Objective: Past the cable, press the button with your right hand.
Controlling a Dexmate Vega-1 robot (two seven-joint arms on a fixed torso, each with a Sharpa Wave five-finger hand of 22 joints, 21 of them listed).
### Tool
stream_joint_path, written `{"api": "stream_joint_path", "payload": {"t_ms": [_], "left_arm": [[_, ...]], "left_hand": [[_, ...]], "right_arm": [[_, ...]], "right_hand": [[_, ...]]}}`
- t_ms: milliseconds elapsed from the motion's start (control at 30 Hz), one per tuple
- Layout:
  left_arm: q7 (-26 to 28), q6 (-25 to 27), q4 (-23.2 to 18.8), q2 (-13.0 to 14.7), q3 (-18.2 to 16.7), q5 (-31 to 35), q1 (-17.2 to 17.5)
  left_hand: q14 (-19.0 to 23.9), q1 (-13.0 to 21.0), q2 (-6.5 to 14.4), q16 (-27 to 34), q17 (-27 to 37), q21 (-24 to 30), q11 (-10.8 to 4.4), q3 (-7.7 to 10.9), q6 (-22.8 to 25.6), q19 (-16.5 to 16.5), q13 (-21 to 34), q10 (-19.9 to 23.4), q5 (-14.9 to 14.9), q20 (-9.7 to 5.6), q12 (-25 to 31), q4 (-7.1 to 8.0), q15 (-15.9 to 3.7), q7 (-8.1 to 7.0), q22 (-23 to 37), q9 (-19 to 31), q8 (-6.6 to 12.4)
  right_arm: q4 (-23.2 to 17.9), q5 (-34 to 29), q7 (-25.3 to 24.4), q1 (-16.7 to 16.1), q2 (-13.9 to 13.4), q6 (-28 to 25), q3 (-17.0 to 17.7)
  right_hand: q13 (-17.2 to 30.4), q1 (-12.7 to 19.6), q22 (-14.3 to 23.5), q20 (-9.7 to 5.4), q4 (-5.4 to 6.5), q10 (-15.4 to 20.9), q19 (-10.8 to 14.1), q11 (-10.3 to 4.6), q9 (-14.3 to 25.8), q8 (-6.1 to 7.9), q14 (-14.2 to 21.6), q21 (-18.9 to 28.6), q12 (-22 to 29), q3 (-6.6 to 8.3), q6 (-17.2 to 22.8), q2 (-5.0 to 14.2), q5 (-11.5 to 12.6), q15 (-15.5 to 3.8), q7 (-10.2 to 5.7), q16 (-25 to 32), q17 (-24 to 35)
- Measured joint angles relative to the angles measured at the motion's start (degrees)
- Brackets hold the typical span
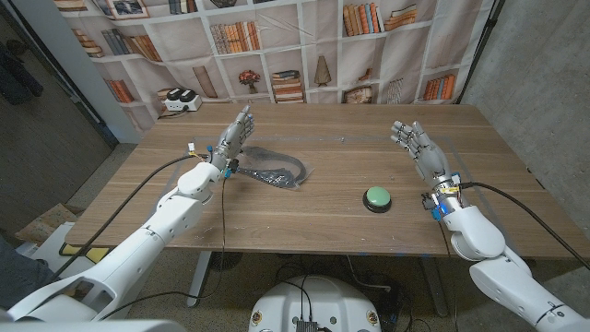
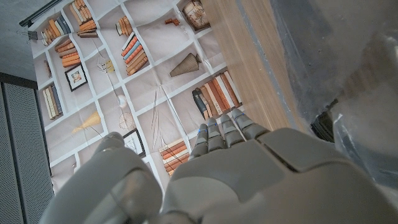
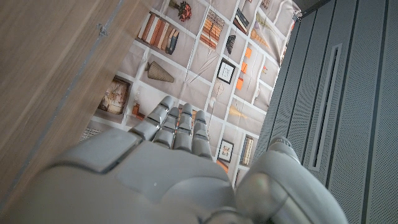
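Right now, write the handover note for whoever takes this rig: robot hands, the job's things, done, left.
Left robot hand: open, raised beside the bagged cable, holding nothing.
Right robot hand: open, fingers apart, raised above the table, behind and to the right of the green button, not touching it.
Button sits on the table to the right of the cable.
Done: nothing yet; button untouched.
Left: bring the right robot hand over the button and press it.

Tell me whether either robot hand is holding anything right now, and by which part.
Nothing is held. The left hand and right hand are both open, fingers apart, away from the round green button.
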Motion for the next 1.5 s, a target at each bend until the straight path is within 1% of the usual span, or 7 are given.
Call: {"api": "stream_joint_path", "payload": {"t_ms": [400,667,733,1100,1233,1367,1500], "left_arm": [[0.21,0.15,-1.08,0.31,-0.13,-0.01,0.57],[0.14,0.50,-1.44,0.31,-0.07,-0.06,0.56],[0.14,0.71,-1.61,0.39,-0.03,-0.05,0.52],[0.34,1.24,-2.26,0.63,0.19,0.38,0.29],[0.35,1.24,-2.45,0.69,0.23,0.48,0.28],[0.36,1.18,-2.46,0.63,0.23,0.49,0.29],[0.30,0.86,-2.21,0.43,0.23,0.48,0.29]], "left_hand": [[0.44,0.45,0.45,0.00,-0.01,-0.22,-0.16,0.00,0.44,0.09,0.00,0.46,0.00,-0.09,0.00,0.00,0.00,-0.01,0.00,0.00,0.00],[1.46,0.91,0.91,0.00,-0.01,-0.22,0.03,-0.25,0.75,1.14,0.00,1.25,0.00,0.13,0.00,0.25,0.19,0.30,-0.01,0.00,0.00],[1.46,0.90,0.90,0.00,-0.01,-0.22,0.03,-0.25,0.75,1.13,0.00,1.25,-0.29,0.13,0.00,0.25,0.19,0.31,-0.01,0.00,0.00],[1.46,0.89,0.89,0.01,-0.01,-0.22,0.03,-0.24,0.98,1.45,0.30,1.25,-0.29,-0.18,0.00,0.25,0.19,0.07,-0.01,-0.01,0.00],[1.46,0.90,0.90,0.01,-0.01,-0.34,0.03,-0.24,1.06,1.41,0.30,1.25,-0.29,-0.14,0.00,0.25,0.19,-0.01,-0.01,-0.01,0.00],[0.99,1.13,1.14,-0.21,-0.02,-0.78,0.03,-0.24,1.06,0.57,0.30,1.25,-0.50,0.23,0.00,0.24,0.22,-0.01,-0.01,-0.01,0.00],[0.69,1.13,1.13,-0.42,-0.02,-0.88,0.03,-0.24,1.06,0.27,0.29,1.25,-0.50,-0.07,0.00,0.24,0.09,-0.01,-0.01,-0.01,0.00]], "right_arm": [[-3.03,-4.48,-2.20,-3.47,-0.05,-0.07,2.11],[-4.52,-9.82,-4.75,-5.60,0.76,-0.55,3.66],[-4.77,-11.03,-5.32,-6.03,1.01,-0.55,4.01],[-6.52,-18.44,-8.83,-8.77,2.47,-1.25,6.38],[-7.09,-21.60,-10.35,-9.58,3.12,-1.43,7.11],[-7.66,-24.76,-12.05,-10.42,4.07,-1.77,7.85],[-8.08,-26.75,-12.98,-10.97,4.60,-2.18,8.37]], "right_hand": [[0.00,0.48,0.00,-0.01,-0.24,0.00,0.01,0.00,-0.01,-0.45,0.08,-0.39,0.00,0.24,-0.43,0.48,0.33,-0.08,-0.42,0.00,-0.15],[0.00,0.60,0.00,0.02,-0.41,0.85,0.03,-0.84,-0.01,-0.45,0.08,-0.85,0.00,0.08,-0.27,0.60,0.33,-0.08,-1.10,0.00,-0.15],[0.00,0.60,0.00,0.42,-0.64,1.14,0.44,-1.14,-0.01,-0.45,0.29,-0.85,0.00,-0.16,-0.22,0.60,0.33,-0.29,-1.65,0.00,-0.03],[0.00,-0.16,0.00,0.30,-0.55,1.65,1.75,-1.64,-0.02,-0.45,1.21,-0.84,0.00,-0.73,0.08,-0.16,0.45,-1.20,-1.97,0.00,0.01],[0.00,-0.46,0.00,-0.01,-0.33,1.76,2.06,-1.75,-0.02,-0.45,1.74,-1.01,0.00,-0.94,0.31,-0.46,0.55,-1.31,-2.79,0.00,0.00],[0.00,-0.70,0.00,0.09,-0.46,3.64,4.03,-2.19,-0.02,-0.45,3.88,-1.33,0.00,-1.11,1.11,-0.22,0.78,-1.57,-3.60,0.23,0.00],[0.00,-0.70,0.00,0.11,-0.63,4.22,4.62,-2.77,-0.02,-0.45,4.39,-1.33,0.27,-1.27,2.10,-0.22,1.17,-1.54,-3.87,0.23,0.00]]}}
